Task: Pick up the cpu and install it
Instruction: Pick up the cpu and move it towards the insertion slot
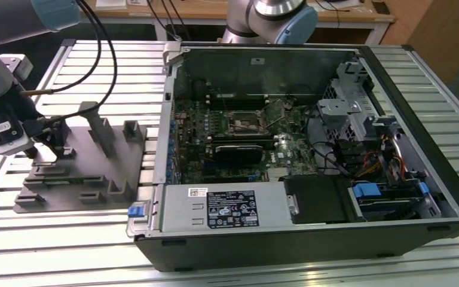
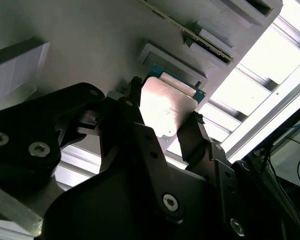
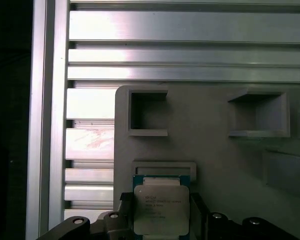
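The cpu [image 3: 161, 209], a flat square chip with a shiny silver top and a thin blue-green rim, lies at the edge of the grey fixture tray [image 3: 210, 150]. My gripper [image 3: 161, 220] has one black finger against each side of it, shut on it. In the second wrist view the cpu [image 2: 166, 102] again sits between the two fingers [image 2: 194, 132] over the tray [image 2: 90, 45]. I cannot tell whether the chip has left the tray. In the exterior view my gripper [image 1: 48, 152] hangs over the tray's [image 1: 94, 179] left end. The motherboard's socket [image 1: 244, 124] lies open inside the computer case [image 1: 421, 119].
Upright posts [image 1: 102, 128] and blocks stand on the tray beside my gripper. The tray has two square pockets [image 3: 148, 112]. The open case takes up the exterior view's right, with a silver-grey power supply [image 1: 229, 206] along its near side. A slatted aluminium table [image 1: 54, 239] lies under everything.
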Robot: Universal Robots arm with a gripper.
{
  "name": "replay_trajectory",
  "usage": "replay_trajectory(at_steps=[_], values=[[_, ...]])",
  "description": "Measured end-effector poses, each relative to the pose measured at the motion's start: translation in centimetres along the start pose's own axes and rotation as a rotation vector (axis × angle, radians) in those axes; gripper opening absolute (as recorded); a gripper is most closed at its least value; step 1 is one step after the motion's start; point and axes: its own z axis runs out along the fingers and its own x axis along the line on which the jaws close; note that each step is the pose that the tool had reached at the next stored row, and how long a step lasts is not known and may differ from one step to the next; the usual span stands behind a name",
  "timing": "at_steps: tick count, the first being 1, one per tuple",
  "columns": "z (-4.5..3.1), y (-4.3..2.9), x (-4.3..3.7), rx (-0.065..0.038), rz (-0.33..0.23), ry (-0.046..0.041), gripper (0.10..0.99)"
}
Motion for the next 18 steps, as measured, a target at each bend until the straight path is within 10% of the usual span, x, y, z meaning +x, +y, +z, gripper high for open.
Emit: replay_trajectory(at_steps=[18], values=[[-1.16, 0.06, 0.0, 0.0, 0.0, -0.0002, 0.541]])
